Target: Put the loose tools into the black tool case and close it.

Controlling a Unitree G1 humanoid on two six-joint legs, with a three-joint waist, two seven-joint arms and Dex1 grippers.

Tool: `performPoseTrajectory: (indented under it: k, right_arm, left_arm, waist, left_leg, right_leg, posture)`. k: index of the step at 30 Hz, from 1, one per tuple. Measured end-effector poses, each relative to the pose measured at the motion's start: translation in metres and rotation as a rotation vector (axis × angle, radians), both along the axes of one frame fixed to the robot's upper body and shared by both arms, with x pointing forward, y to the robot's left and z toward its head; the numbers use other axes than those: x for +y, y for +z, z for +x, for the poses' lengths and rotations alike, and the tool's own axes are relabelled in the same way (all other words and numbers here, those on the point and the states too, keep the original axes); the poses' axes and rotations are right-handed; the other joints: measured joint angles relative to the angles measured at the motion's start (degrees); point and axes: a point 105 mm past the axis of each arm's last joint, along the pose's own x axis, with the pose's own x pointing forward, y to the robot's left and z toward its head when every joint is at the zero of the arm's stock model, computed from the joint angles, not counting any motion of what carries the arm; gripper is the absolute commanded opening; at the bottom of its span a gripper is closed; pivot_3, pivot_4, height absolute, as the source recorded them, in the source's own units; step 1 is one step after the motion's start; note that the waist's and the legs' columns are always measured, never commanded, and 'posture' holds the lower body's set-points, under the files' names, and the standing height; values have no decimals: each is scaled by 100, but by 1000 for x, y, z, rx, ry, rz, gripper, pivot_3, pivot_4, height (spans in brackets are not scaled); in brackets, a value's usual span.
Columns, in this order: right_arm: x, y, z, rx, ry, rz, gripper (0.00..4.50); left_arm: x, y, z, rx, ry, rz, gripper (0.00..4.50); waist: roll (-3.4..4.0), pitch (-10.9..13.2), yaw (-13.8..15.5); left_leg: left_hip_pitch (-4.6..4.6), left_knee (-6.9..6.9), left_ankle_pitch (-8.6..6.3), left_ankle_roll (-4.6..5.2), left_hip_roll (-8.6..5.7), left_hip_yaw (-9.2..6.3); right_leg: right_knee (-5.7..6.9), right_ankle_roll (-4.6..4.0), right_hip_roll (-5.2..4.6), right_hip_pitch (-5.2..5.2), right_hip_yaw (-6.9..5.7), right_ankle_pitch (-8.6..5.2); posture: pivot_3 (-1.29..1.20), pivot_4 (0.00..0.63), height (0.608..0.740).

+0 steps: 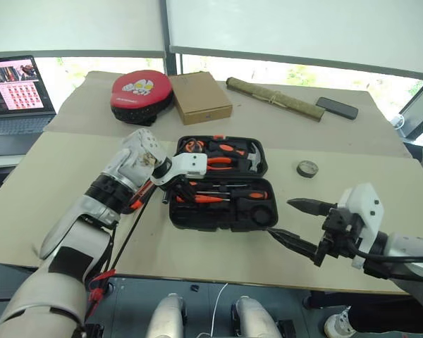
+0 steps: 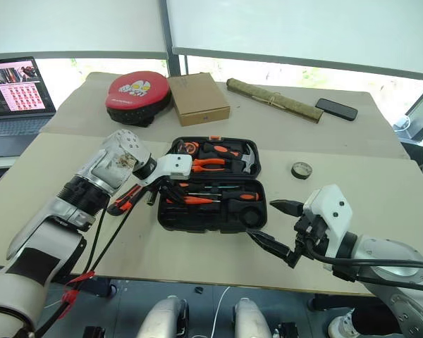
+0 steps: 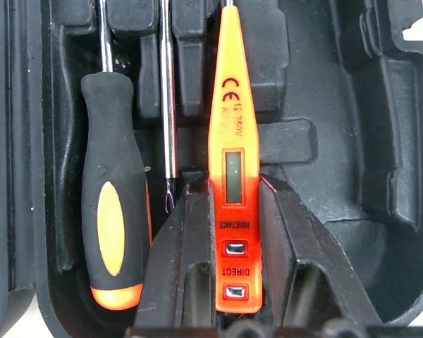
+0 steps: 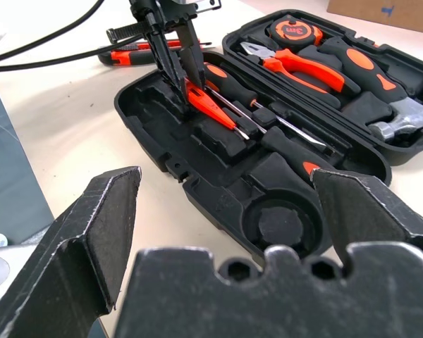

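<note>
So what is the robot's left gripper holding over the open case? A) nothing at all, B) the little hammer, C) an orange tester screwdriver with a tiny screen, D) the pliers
C: in the left wrist view the left gripper is shut on the orange tester screwdriver, its two black fingers pressing either side of the handle, above the slots of the black tool case.

Black tool case (image 1: 222,211) is lying open on the table. Orange tester screwdriver (image 3: 233,162) is sitting inside beside an orange-and-black screwdriver (image 3: 113,232). Utility knife (image 2: 123,202) is lying just left of the case.
</note>
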Motion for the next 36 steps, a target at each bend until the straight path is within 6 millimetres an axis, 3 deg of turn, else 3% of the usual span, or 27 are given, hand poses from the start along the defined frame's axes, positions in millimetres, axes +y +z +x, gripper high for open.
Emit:
performPoseTrajectory:
  k: [2,3,8,9,13,16,18,24,29,36]
  right_arm:
    - [0,0,0,-1,-1,1,4500]
    - [0,0,0,-1,-1,1,4500]
    - [0,-2,-1,7,0,2,4500]
    - [0,-2,-2,8,0,3,4500]
    - [0,-3,-2,11,2,3,4500]
    - [0,-2,-2,8,4,3,4500]
    - [0,-1,-2,3,6,3,4500]
    - [1,2,3,-3,22,-5,4500]
    - [1,0,3,11,37,-15,4500]
    - [1,0,4,17,47,-20,4500]
  left_arm:
    - [0,0,-1,13,7,-2,1424]
    - [1,0,-1,25,15,-2,1622]
    - [5,4,-12,110,43,-26,3477]
    - [7,7,-15,124,50,-40,3703]
    - [17,31,-17,91,71,-116,3703]
    - [20,42,-13,55,96,-194,3004]
    - [22,41,-9,38,135,-241,2224]
    - [12,12,-5,70,242,-407,57]
    - [13,-8,-5,68,328,-473,23]
    - [8,-13,-7,49,395,-587,23]
  waist:
    - [0,0,0]
    - [0,0,-2]
    - [0,1,-27]
    - [-1,2,-33]
    - [-1,1,-46]
    - [0,1,-37]
    - [-1,1,-22]
    - [-1,2,-23]
    - [-1,1,-29]
    - [-1,1,-25]
  left_leg:
    - [0,0,0,0,0,0]
    - [0,0,0,0,0,0]
    - [-5,-3,0,0,1,-1]
    - [-8,-3,0,0,3,-4]
    - [-6,-3,0,0,4,-9]
    - [-6,-1,0,0,3,-8]
    - [-6,1,0,0,2,-8]
    - [-7,2,0,0,2,-7]
    - [-6,2,0,0,3,-9]
    - [-5,2,0,0,2,-7]
  right_leg:
    - [0,0,0,0,0,0]
    - [0,0,0,-1,0,0]
    - [1,0,2,-10,1,0]
    - [2,0,2,-13,1,0]
    - [3,-1,3,-13,1,0]
    - [2,0,1,-10,1,0]
    - [2,0,1,-8,1,0]
    - [3,1,0,-9,1,1]
    - [3,1,1,-9,1,1]
    - [3,2,0,-8,1,2]
  posture:
    - [0,150,740]
    - [0,150,740]
    - [0,150,740]
    - [0,150,740]
    - [0,150,740]
    - [0,150,740]
    - [0,150,740]
    - [0,150,740]
    - [0,150,740]
    - [0,150,740]
